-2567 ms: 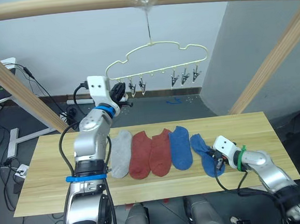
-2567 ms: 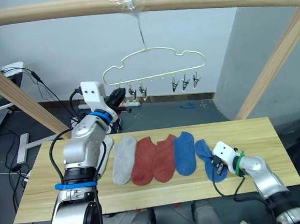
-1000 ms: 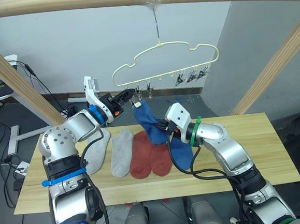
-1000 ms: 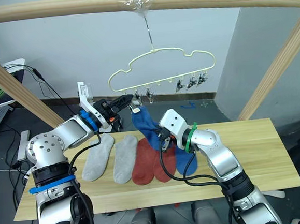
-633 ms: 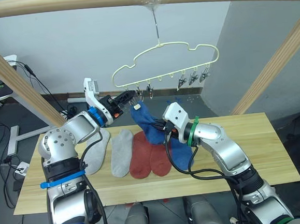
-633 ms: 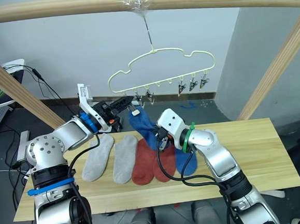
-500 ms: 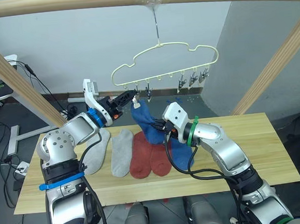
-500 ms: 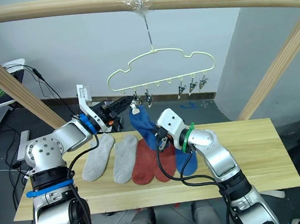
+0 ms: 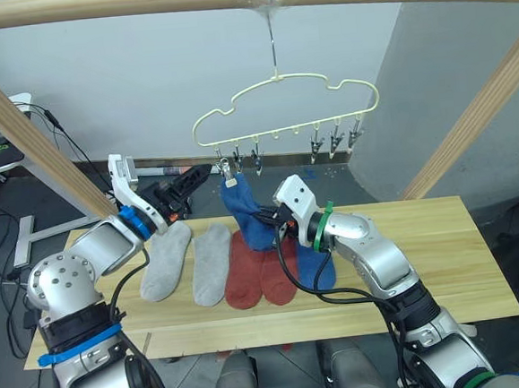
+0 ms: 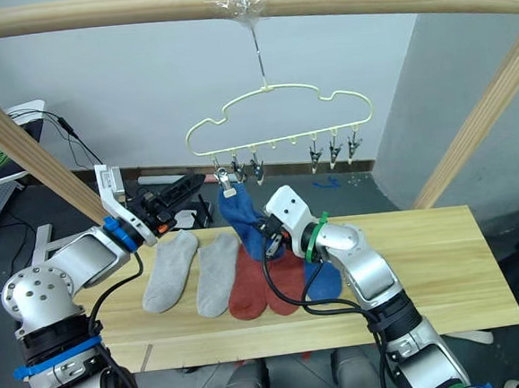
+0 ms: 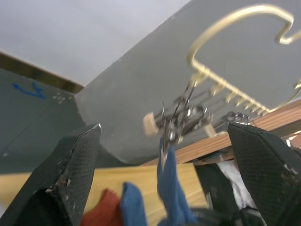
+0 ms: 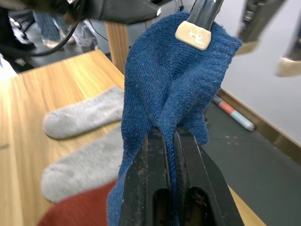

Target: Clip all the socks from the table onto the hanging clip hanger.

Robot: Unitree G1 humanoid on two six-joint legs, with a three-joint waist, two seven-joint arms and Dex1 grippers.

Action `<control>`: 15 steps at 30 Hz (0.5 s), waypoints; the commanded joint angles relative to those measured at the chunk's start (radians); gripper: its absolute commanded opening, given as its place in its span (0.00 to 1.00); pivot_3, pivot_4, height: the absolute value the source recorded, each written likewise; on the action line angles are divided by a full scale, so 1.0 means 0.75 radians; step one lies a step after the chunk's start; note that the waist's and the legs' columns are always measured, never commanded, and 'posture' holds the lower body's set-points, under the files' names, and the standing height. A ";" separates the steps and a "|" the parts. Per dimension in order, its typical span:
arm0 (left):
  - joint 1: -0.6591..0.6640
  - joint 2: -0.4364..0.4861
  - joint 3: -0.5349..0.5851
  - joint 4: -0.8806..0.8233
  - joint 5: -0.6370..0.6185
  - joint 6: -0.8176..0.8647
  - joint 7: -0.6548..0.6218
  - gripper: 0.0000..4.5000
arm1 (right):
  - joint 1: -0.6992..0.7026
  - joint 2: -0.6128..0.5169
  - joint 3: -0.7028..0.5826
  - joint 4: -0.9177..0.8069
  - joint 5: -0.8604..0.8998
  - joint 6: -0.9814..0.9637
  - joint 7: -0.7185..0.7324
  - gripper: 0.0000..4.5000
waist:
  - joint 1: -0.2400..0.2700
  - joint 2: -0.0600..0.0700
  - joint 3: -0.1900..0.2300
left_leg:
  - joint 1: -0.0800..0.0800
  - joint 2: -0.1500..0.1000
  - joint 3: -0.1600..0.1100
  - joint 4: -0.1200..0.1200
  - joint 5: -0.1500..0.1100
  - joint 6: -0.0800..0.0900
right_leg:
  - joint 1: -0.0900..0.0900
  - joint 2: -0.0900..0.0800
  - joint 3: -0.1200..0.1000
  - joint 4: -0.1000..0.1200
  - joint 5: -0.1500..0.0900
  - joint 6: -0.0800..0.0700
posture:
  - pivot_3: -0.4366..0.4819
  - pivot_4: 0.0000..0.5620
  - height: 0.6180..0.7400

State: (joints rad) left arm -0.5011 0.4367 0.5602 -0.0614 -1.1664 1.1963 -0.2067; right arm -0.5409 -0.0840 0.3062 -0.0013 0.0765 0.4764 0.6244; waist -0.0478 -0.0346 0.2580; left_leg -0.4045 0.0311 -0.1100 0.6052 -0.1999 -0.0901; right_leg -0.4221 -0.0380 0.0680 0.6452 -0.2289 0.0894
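Note:
The pale-yellow clip hanger [image 9: 285, 111] hangs from the beam. A blue sock [image 9: 240, 210] dangles from its leftmost clip [image 12: 196, 33], which pinches the cuff. My right gripper [image 9: 269, 220] is shut on this sock's lower part [image 12: 165, 108]. My left gripper [image 9: 196, 181] stands open just left of the clips [image 11: 178, 117], touching nothing. On the table [image 9: 462, 259] lie two grey socks [image 9: 166, 260], two rust red socks [image 9: 261, 268] and one more blue sock [image 9: 317, 267], partly behind my right arm.
A thick wooden beam [image 9: 137, 6] runs overhead, with slanted wooden posts at the left [image 9: 30, 140] and right [image 9: 469, 115]. Several free clips [image 9: 332, 139] hang on the hanger's right half. Cables and a white stand sit on the floor to the left of the table.
My left gripper has opened and drawn back to the left, away from the clip. The blue sock now hangs from that clip, with my right gripper still shut on it.

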 commanded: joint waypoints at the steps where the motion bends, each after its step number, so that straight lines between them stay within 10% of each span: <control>1: 0.010 0.052 0.041 -0.075 -0.073 -0.005 0.016 0.99 | -0.039 0.033 -0.029 0.015 0.042 -0.027 -0.010 0.00 | 0.012 0.000 0.000 | 0.000 0.000 0.000 0.000 0.000 0.000 | 0.000 0.000 0.000 0.000 0.000 0.000 | 0.57 0.42 1.00; 4: 0.040 0.101 0.044 -0.114 -0.111 0.000 0.023 0.99 | -0.071 0.080 -0.055 0.103 0.065 -0.028 -0.027 0.00 | 0.021 0.000 0.000 | 0.000 0.000 0.000 0.000 0.000 0.000 | 0.000 0.000 0.000 0.000 0.000 0.000 | 0.59 0.42 1.00; 15: 0.113 0.154 -0.072 -0.233 -0.072 -0.076 0.013 1.00 | -0.032 0.059 -0.061 0.140 0.076 -0.005 -0.004 0.76 | 0.031 0.000 0.000 | -0.001 0.000 -0.002 -0.001 0.000 0.000 | 0.000 0.000 -0.003 -0.001 -0.002 -0.003 | 0.59 0.43 1.00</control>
State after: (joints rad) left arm -0.4172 0.5351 0.5175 -0.1896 -1.2421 1.1773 -0.1866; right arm -0.5705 -0.0358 0.2679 0.1334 0.1145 0.4740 0.6099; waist -0.0245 -0.0346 0.2581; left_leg -0.4053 0.0313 -0.1113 0.6045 -0.2000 -0.0903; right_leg -0.4223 -0.0381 0.0661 0.6446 -0.2317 0.0843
